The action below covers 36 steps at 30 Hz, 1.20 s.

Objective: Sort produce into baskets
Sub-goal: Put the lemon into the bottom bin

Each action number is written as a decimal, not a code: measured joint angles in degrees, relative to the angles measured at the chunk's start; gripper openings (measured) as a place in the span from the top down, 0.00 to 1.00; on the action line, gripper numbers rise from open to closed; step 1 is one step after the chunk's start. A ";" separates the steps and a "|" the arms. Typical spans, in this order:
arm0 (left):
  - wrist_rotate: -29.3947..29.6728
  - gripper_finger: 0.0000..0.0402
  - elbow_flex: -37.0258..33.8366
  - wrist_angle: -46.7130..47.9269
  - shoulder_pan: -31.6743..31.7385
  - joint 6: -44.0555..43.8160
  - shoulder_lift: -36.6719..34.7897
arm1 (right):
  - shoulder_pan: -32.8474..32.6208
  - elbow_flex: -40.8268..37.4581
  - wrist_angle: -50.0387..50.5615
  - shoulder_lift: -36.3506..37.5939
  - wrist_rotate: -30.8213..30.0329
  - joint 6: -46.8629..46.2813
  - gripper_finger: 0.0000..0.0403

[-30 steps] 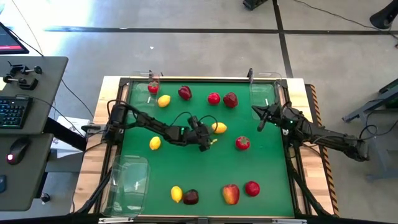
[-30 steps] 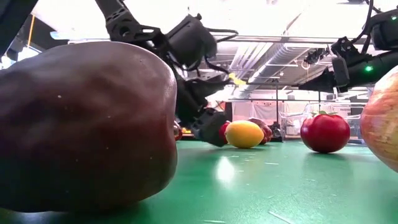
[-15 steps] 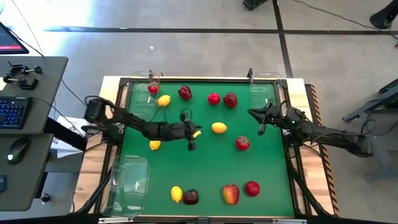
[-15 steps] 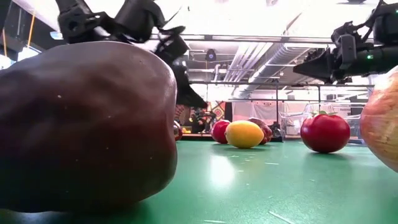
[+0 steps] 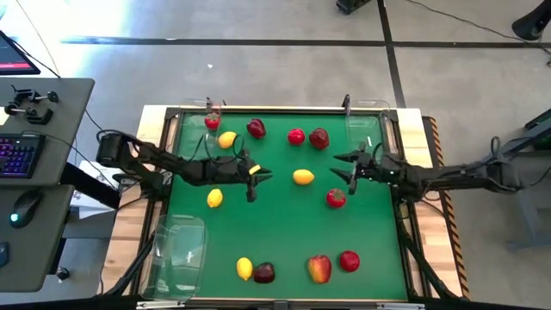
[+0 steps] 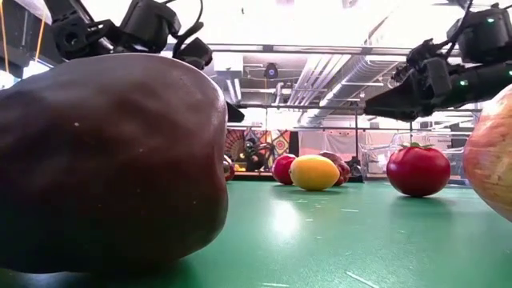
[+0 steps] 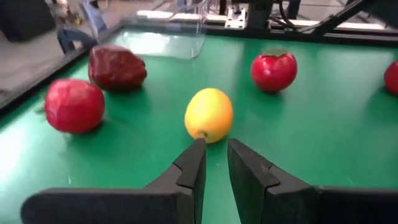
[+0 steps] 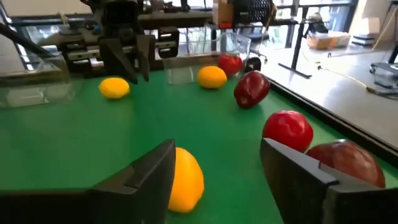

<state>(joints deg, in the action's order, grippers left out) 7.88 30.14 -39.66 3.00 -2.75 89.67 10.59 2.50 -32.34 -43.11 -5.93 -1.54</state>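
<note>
Lemons, small red fruits and dark red apples lie scattered on the green mat. My left gripper (image 5: 256, 182) (image 7: 214, 146) hovers left of centre, fingers nearly together and nothing between them, pointing at the middle lemon (image 5: 303, 177) (image 7: 209, 115) a short way off. My right gripper (image 5: 343, 170) (image 8: 217, 152) hovers open on that lemon's right, above a red fruit (image 5: 336, 198). Clear baskets stand at the far left (image 5: 191, 131), far right (image 5: 366, 131) and near left (image 5: 176, 250) corners; a red fruit (image 5: 212, 121) is at the far left basket.
Along the far side lie a lemon (image 5: 227, 139), a dark red apple (image 5: 256, 128), a red fruit (image 5: 296, 136) and a dark one (image 5: 319, 138). Another lemon (image 5: 215, 198) lies left. Near the front edge are a lemon (image 5: 244, 269), dark apple (image 5: 264, 273), red-yellow apple (image 5: 319, 269) and red fruit (image 5: 349, 260).
My left gripper has drawn back from the middle lemon toward the table's left edge, rising and tipping up from pointing down to nearly level. The lemon has stayed in place. My right gripper has reached toward the middle of the table and opened.
</note>
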 joint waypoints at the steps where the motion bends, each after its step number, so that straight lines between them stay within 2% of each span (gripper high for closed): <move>1: -0.62 0.87 0.01 0.44 0.30 -1.10 0.00 | -0.30 0.93 -0.12 -1.55 -0.22 0.00 0.42; 6: -2.12 0.87 -0.01 2.80 1.14 -4.55 0.04 | -1.51 7.69 2.88 -10.66 -2.15 0.21 0.41; 14: -2.29 0.85 0.01 5.33 1.12 -4.19 0.04 | -1.86 22.47 21.38 -26.13 -2.66 -2.56 0.41; 19: -2.27 0.81 0.01 6.46 1.12 -4.17 0.04 | -2.98 31.43 30.68 -33.66 -2.62 -1.21 0.36; 29: -2.35 0.74 0.01 6.47 1.12 -4.13 0.04 | -4.78 45.55 50.11 -43.04 -3.26 2.98 0.26; 36: -2.65 0.73 0.01 6.48 1.06 -4.14 0.04 | -4.59 46.78 51.58 -46.69 -2.59 7.07 0.25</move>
<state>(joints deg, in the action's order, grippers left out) 5.22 30.15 -33.18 4.05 -6.89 89.71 6.00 49.28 19.23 -89.80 -8.52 5.53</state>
